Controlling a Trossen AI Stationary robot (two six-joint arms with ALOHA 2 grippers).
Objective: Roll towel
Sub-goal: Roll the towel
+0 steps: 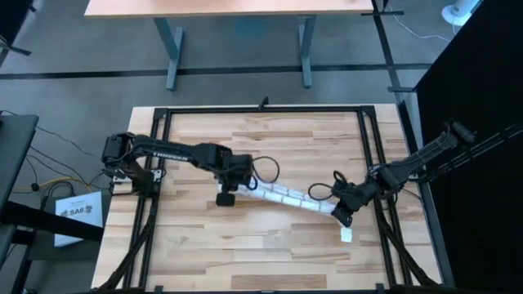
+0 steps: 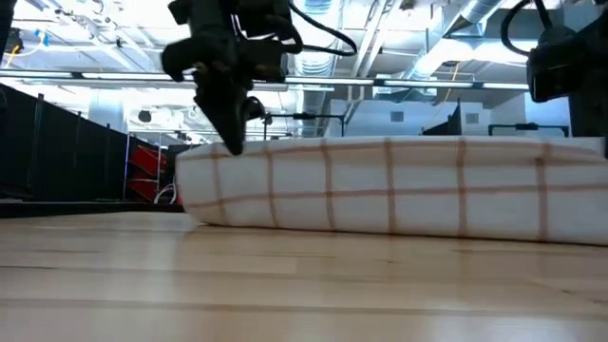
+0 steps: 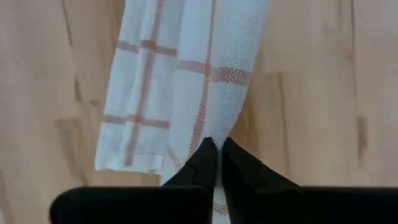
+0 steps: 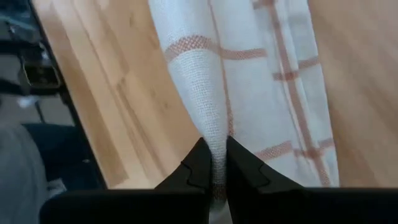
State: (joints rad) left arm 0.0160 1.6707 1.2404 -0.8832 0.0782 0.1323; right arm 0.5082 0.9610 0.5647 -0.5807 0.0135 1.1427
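Note:
The white towel (image 1: pixel 282 196) with reddish-brown grid lines lies as a long narrow roll across the middle of the table, running from the left gripper to the right one. In the low view it is a low thick roll (image 2: pixel 399 190) resting along its length on the wood. My left gripper (image 1: pixel 226 194) is shut on the roll's left end. My right gripper (image 1: pixel 343 214) is shut on its right end. A small white end of the towel sticks out just near of the right gripper. My left gripper pinches a raised fold of cloth (image 3: pixel 211 127) at the roll's left end between its two fingers, coming from above and pointing down. The rest of the roll lies on the table. My right gripper pinches a raised fold (image 4: pixel 214 134) at the roll's right end between its two fingers, from above. The cloth rises slightly into the fingers; the roll beyond lies on the table.
The wooden table top (image 1: pixel 270 253) has a black frame (image 1: pixel 265 110) around it. Bare wood lies on the near and far sides of the roll. A second desk (image 1: pixel 237 8) stands beyond the far edge.

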